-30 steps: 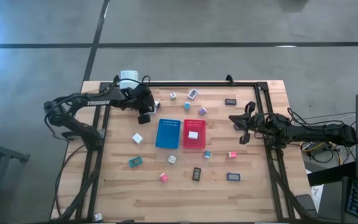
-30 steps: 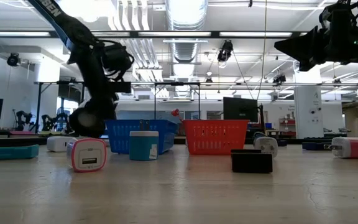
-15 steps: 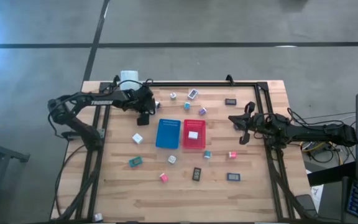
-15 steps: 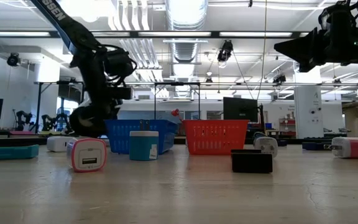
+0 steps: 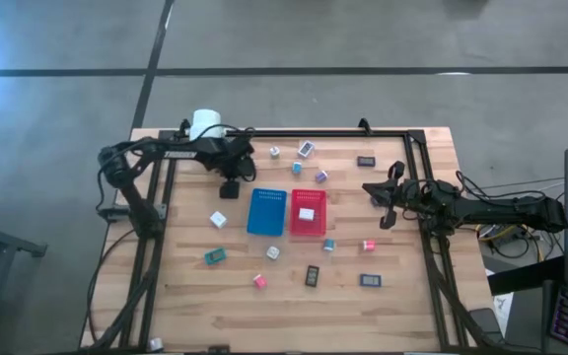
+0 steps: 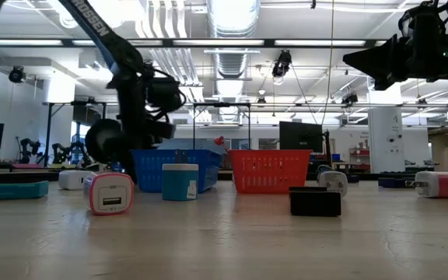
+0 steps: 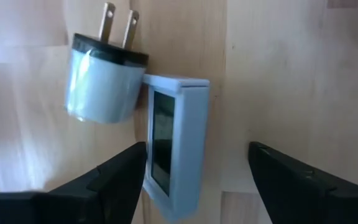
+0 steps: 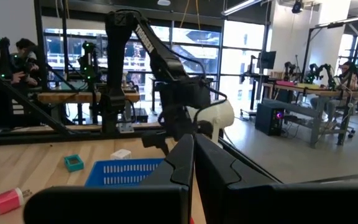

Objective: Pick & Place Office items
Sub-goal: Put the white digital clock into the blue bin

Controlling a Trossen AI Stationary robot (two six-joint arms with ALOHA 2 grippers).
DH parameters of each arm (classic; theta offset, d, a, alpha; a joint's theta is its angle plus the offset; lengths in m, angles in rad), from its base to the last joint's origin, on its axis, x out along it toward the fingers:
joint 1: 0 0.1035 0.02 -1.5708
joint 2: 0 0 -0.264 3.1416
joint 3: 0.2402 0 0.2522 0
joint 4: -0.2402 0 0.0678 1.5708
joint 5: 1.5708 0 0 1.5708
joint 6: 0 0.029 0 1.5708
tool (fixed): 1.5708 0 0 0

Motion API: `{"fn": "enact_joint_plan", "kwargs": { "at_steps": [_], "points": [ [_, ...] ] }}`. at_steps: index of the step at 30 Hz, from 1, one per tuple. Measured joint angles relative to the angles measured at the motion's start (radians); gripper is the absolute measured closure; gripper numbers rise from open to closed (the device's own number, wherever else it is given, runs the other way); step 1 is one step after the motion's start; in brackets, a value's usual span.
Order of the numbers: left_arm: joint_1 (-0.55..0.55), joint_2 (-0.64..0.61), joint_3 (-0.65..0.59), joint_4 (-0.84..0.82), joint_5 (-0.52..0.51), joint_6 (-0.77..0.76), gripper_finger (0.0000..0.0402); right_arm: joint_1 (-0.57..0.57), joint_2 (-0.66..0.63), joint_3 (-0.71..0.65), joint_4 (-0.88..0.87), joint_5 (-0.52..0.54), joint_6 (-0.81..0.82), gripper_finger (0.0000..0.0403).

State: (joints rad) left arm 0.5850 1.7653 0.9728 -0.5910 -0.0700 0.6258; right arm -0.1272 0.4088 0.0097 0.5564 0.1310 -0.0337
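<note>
Over the table's far-left corner, left gripper [image 7: 194, 180] hovers fingers apart, straddling a pale-blue flat rectangular device with a dark screen — the small white cylindrical wall plug [image 7: 101, 78] touches it, so closing could drag both. Right gripper [image 5: 381, 192], fingers together, waits right. No legible labels.

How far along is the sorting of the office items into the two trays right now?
Barely started. One white item lies in the red tray; the blue tray looks empty. In hand: nothing yet, but the left gripper is open over a blue-grey flat item beside a plug adapter. The right gripper hangs shut above the table. The other items, like the pink cube, are still scattered.
</note>
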Motion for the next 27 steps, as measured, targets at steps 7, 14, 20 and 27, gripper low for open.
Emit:
{"fn": "enact_joint_plan", "kwargs": {
  "at_steps": [7, 14, 20, 27],
  "points": [
    [0.000, 0.103, 0.120, -0.131, 0.003, -0.006, 0.0131, 0.000, 0.000, 0.000, -0.001, 0.000, 0.000, 0.0394],
    [-0.001, 0.096, 0.125, -0.136, 0.006, -0.007, 0.0200, 0.000, 0.000, 0.000, -0.005, 0.000, 0.000, 0.0394],
    [-0.001, 0.093, 0.119, -0.113, 0.031, 0.043, 0.0259, 0.000, 0.000, 0.000, -0.005, 0.000, 0.000, 0.0394],
    [-0.006, 0.079, 0.118, -0.121, 0.024, 0.028, 0.0259, 0.000, 0.000, 0.000, -0.006, 0.000, 0.000, 0.0394]
  ]
}}
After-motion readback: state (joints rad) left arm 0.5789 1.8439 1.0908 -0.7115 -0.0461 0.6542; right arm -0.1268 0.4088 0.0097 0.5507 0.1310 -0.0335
